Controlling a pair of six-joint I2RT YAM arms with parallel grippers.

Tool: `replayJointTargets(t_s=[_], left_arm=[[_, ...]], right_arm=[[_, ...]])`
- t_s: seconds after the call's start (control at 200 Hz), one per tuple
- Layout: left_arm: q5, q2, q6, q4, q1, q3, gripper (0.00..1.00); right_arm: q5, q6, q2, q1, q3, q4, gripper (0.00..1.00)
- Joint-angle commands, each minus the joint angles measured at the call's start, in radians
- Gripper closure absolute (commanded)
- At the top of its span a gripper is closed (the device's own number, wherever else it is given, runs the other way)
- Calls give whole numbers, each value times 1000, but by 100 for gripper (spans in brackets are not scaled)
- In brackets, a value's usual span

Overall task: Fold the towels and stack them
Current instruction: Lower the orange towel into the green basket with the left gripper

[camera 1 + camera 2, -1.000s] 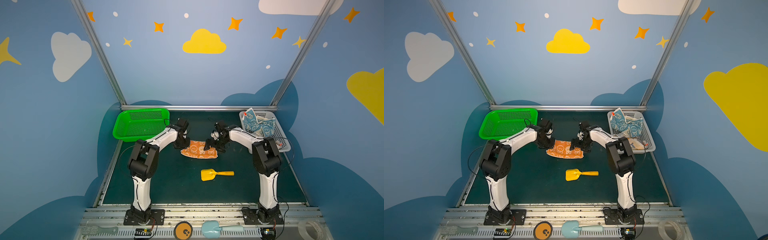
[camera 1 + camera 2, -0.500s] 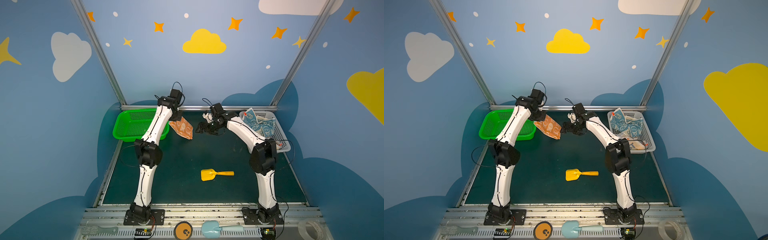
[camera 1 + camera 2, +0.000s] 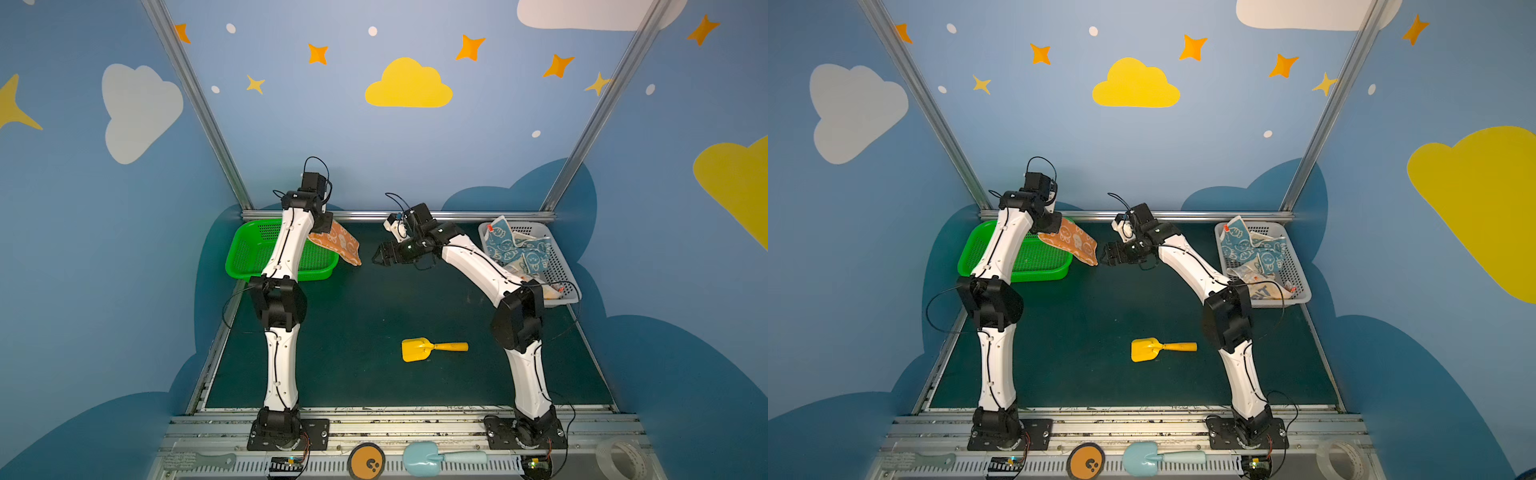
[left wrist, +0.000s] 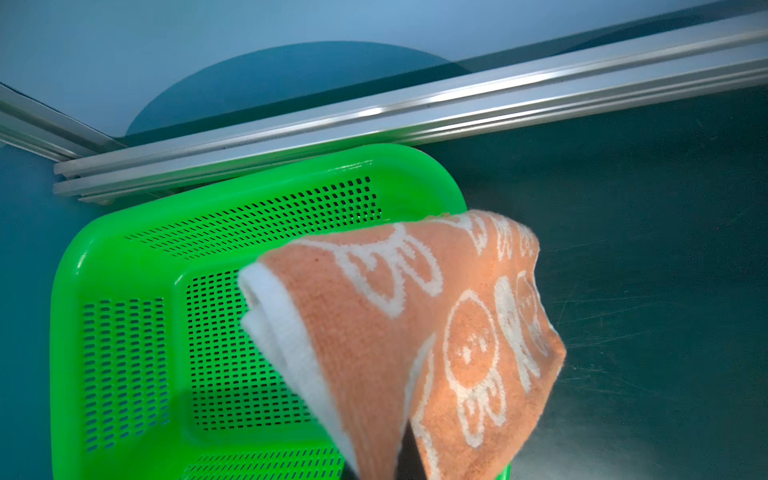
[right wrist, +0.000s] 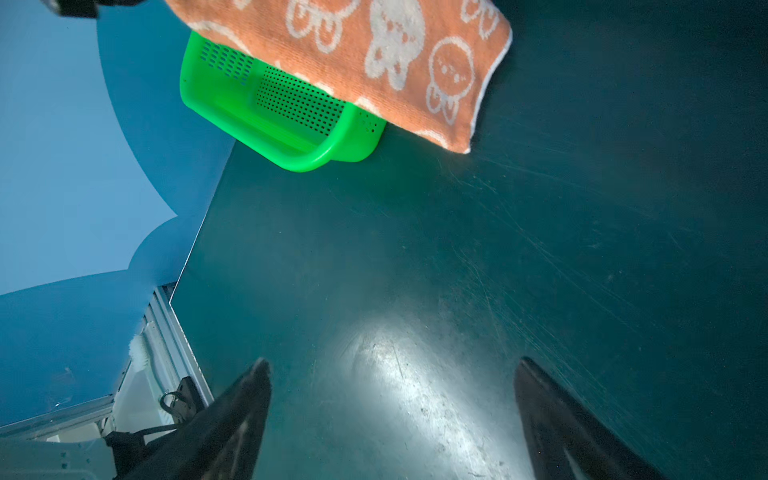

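Note:
My left gripper [image 3: 327, 224] is shut on the folded orange towel [image 3: 338, 246] with white cartoon faces. The towel hangs in the air over the right rim of the green basket [image 3: 249, 253], and in the left wrist view the orange towel [image 4: 415, 332] covers the jaws. My right gripper [image 3: 376, 257] hovers just right of it, open and empty, with its fingers wide apart in the right wrist view [image 5: 390, 365]. Crumpled in the white basket [image 3: 559, 270] at the back right lie a blue-faced towel [image 3: 513, 249] and a cream lettered towel [image 3: 1262, 293], the latter partly behind my right arm.
A yellow toy shovel [image 3: 432, 348] lies on the dark green mat front of centre. The green basket [image 3: 1034, 262] stands at the back left against the metal rail. An orange disc [image 3: 365, 461], a pale blue scoop [image 3: 440, 459] and a tape roll [image 3: 621, 455] sit on the front ledge.
The orange towel lay on the mat with both grippers low at it. My left gripper has lifted it up and back toward the green basket. My right gripper rose alongside, open.

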Motion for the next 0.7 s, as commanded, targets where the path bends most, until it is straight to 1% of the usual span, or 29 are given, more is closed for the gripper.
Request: replayJointTargets(t_s=[0.0, 0.11, 0.26, 0.375, 0.496, 0.696], left_arm=[[13, 14, 38, 23, 47, -31, 97], [5, 1, 80, 66, 83, -106, 97], [87, -46, 100, 165, 149, -246, 97], [123, -83, 132, 259, 184, -366, 97], [123, -70, 137, 280, 211, -405, 97], [81, -30, 161, 287, 220, -400, 97]], right_arm=[[33, 5, 29, 15, 54, 54, 10], [39, -2, 56, 27, 110, 51, 10], [82, -23, 65, 51, 137, 62, 9], [99, 1, 64, 58, 127, 96, 9], [92, 10, 86, 60, 157, 86, 9], [88, 14, 107, 60, 180, 67, 9]])
